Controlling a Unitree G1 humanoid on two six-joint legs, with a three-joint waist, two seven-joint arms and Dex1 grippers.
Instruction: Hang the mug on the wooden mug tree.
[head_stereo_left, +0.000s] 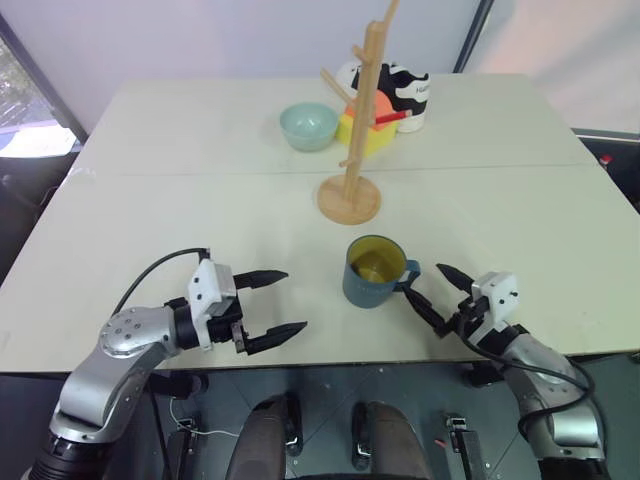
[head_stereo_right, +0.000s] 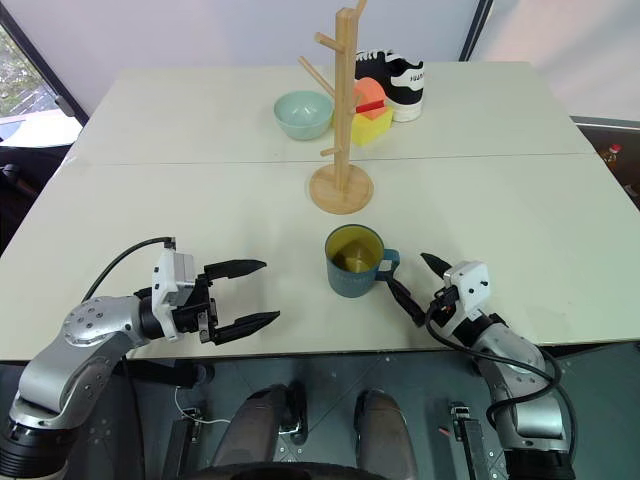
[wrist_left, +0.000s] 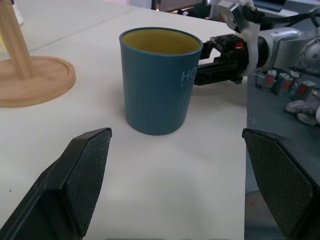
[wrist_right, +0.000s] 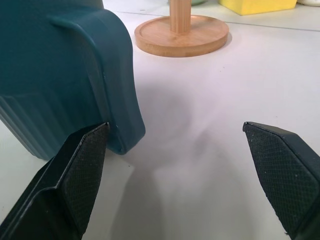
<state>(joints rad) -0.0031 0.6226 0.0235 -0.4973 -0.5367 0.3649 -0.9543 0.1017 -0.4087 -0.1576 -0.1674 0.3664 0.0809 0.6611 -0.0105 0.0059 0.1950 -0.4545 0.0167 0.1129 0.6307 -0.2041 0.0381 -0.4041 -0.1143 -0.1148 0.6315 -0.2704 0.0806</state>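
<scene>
Mug (head_stereo_left: 374, 271) upright on table (head_stereo_left: 200, 200) | right gripper (head_stereo_left: 428, 286) open beside handle | left gripper (head_stereo_left: 278, 308) open

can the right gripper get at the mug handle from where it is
Probably yes: the right gripper is open beside the mug, whose handle faces it, with nothing between them.

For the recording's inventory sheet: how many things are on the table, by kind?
Mugs: 1, the mug
Mug trees: 1, the wooden mug tree
Bowls: 1, the mint-green bowl
Shoes: 1, the black-and-white shoe
Blocks: 1, the yellow block, with an orange and red piece on top that I cannot identify
Total: 5
</scene>
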